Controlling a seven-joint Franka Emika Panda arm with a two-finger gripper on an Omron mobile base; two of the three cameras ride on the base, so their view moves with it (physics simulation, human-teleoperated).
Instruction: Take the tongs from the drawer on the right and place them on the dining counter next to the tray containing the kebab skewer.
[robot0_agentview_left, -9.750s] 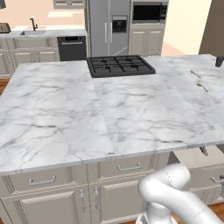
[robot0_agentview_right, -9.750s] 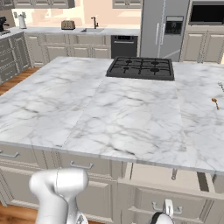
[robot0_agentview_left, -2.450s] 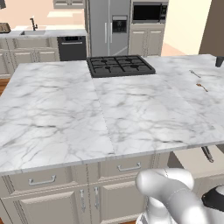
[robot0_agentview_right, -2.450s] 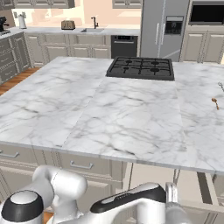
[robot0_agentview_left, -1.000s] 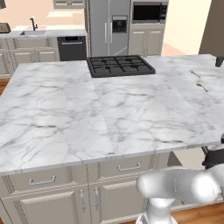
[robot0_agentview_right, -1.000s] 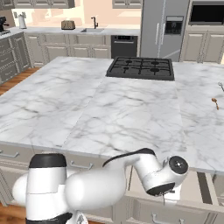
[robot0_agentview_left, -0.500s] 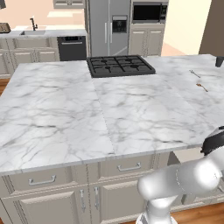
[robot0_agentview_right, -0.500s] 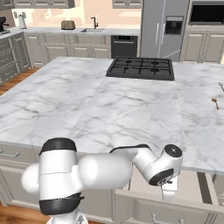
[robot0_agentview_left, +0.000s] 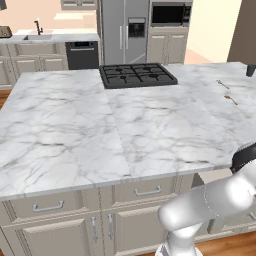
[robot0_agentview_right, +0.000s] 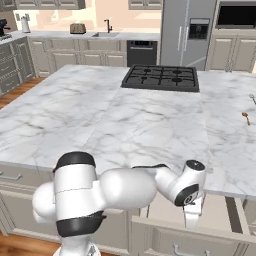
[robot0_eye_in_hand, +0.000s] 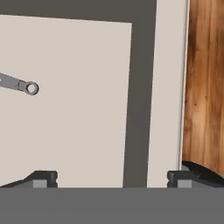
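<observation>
Looking down into the wide shallow beige-grey drawer (robot0_eye_in_hand: 74, 100) with its pale plain floor, and finding the slim dark-grey metal tongs (robot0_eye_in_hand: 19, 84) at about nine o'clock of the hand view, lying flat, ringed hinge end toward the middle, the arms running off the left edge. Judging them light, stiff and rather slippery: thin smooth metal, little to bite on, likely to skate or pivot if pinched off-centre. Best taken across both narrow arms a little back from the ring, pressing them together, rather than on the ring itself. Two-finger claw (robot0_eye_in_hand: 111, 178) spread about as wide as it goes, fingertips (robot0_eye_in_hand: 43, 178) at seven and five o'clock, holding nothing and touching nothing, well apart from the tongs. Hovering over the drawer's front part, below the edge of the white grey-veined marble dining counter (robot0_agentview_right: 150, 125).
</observation>
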